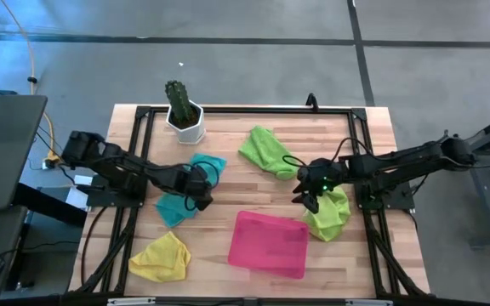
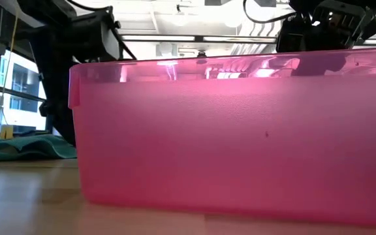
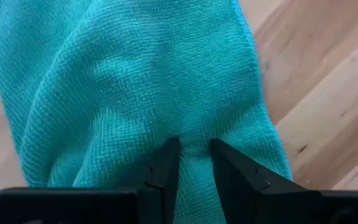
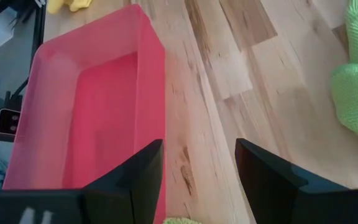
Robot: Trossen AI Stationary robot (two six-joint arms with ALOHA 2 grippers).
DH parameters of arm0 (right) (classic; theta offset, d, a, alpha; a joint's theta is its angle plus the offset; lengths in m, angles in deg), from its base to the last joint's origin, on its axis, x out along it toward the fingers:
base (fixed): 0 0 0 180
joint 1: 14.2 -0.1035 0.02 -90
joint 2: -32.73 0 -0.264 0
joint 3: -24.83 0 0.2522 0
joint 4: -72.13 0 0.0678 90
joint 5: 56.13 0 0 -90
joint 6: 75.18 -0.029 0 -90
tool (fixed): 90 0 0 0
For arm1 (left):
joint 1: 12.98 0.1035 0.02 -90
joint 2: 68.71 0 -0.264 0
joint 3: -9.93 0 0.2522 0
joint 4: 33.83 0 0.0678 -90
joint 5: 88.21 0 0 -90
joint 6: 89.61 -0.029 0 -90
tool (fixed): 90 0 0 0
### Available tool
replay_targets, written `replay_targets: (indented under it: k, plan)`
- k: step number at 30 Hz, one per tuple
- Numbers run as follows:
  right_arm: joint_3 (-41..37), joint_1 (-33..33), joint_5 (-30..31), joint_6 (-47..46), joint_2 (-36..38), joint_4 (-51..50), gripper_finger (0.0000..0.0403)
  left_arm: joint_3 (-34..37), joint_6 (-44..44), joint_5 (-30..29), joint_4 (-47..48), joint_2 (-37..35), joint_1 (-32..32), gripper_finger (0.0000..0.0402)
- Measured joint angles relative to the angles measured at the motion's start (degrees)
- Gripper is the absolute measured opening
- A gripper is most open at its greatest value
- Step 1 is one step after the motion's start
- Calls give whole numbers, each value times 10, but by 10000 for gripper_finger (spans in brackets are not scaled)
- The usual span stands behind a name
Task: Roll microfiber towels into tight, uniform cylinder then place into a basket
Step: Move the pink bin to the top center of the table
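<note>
A teal microfiber towel (image 1: 177, 206) lies spread on the wooden table, left of centre; it fills the left wrist view (image 3: 135, 81). My left gripper (image 1: 201, 194) points steeply down onto it and is part open just above the cloth. One lime green towel (image 1: 266, 150) lies crumpled toward the far side. Another lime green towel (image 1: 330, 217) lies at the right, and a yellow towel (image 1: 160, 257) lies near left. The pink basket (image 1: 269, 245) stands at the near middle. My right gripper (image 1: 307, 197) hovers open between the basket and the far green towel, with nothing between its fingers (image 4: 138, 174). My left gripper holds nothing; its two fingers are apart over the teal towel (image 3: 194, 158), at the side of the towel nearer the table's middle. The fingers come from above, pointing steeply down. The towel lies flat and slack on the table.
A white pot with a cactus (image 1: 184, 115) stands at the far left of the table. The basket's wall (image 2: 240, 130) fills the low view. Bare wood (image 4: 241, 81) lies between the basket and the far green towel.
</note>
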Motion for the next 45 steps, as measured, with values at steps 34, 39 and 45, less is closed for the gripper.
replay_targets:
  k: [34,39,45]
  plan:
    - [0,1,0,1,0,15,193,-144,14,71,261,-78,-79,86]
    - [0,0,0,1,0,15,193,-147,-62,78,102,-78,-106,86]
    - [0,0,0,1,0,18,193,-148,-215,47,-122,-73,-124,86]
